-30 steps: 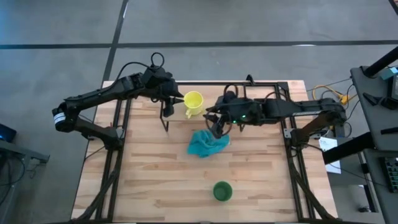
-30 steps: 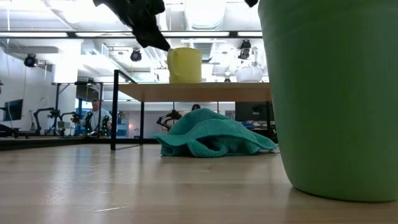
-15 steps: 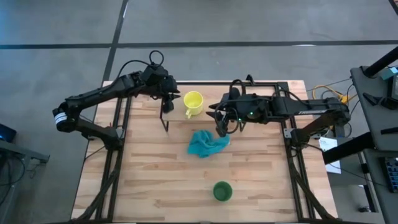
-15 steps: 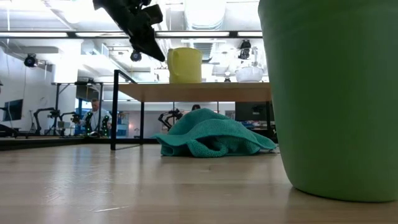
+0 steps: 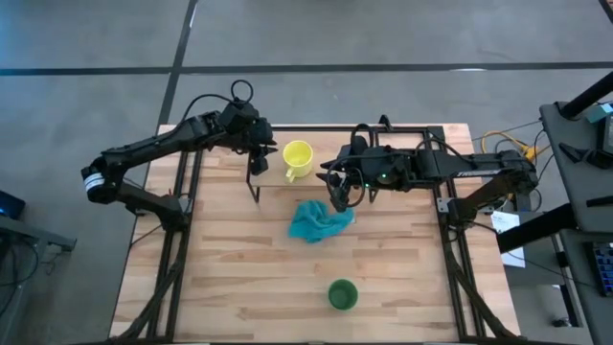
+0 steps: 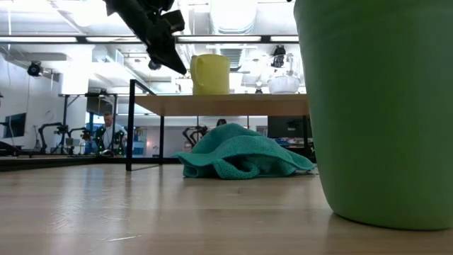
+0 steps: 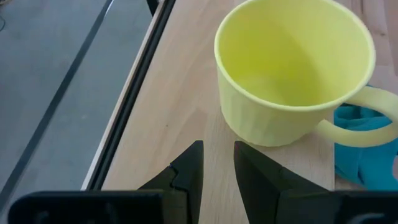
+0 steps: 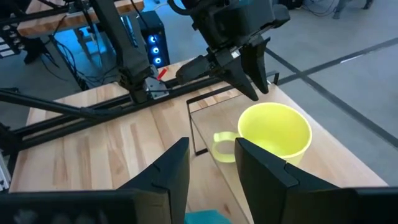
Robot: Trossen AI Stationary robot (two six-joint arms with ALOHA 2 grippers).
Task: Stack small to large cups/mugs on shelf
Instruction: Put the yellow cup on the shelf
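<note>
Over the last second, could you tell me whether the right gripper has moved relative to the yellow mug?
Barely. In the high view the right gripper has hardly moved, staying right of the yellow mug, which stayed put on the shelf.

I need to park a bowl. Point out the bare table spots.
Free: the wood left of the teal cloth, and either side of the green cup. Crowded: the shelf by the yellow mug, with the left claw and right claw close.
</note>
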